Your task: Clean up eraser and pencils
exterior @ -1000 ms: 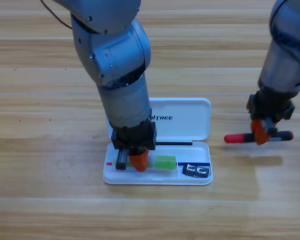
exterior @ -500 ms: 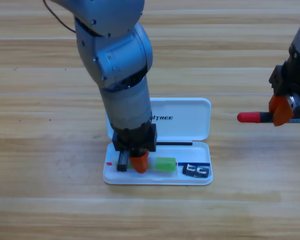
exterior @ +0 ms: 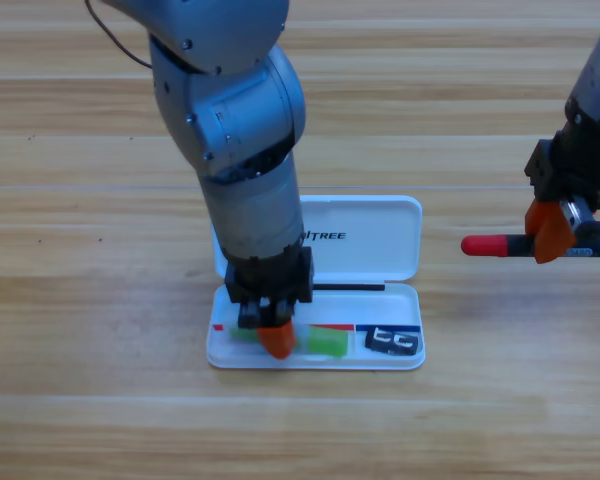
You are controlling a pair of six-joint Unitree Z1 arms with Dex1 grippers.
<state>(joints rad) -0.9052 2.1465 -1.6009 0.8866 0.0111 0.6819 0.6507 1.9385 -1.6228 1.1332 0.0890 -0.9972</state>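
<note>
The white case [exterior: 365, 245] lies open mid-table, its lid flat behind the tray. The green pencil [exterior: 329, 342] rests along the tray, showing on both sides of my left gripper [exterior: 272, 338], which points straight down onto its middle. At the tray's right end sits the black eraser [exterior: 392, 342]. Out to the right, my right gripper [exterior: 552, 236] is shut on the black pencil with red ends [exterior: 492, 245], holding it level above the table, well clear of the case.
The left arm's grey body [exterior: 242, 140] rises over the case's left half and hides part of the lid. Bare wooden table [exterior: 100, 300] surrounds the case.
The right gripper has lifted the black pencil off the table, swung right, then come back a little left. The left gripper has opened wider, over the green pencil.
</note>
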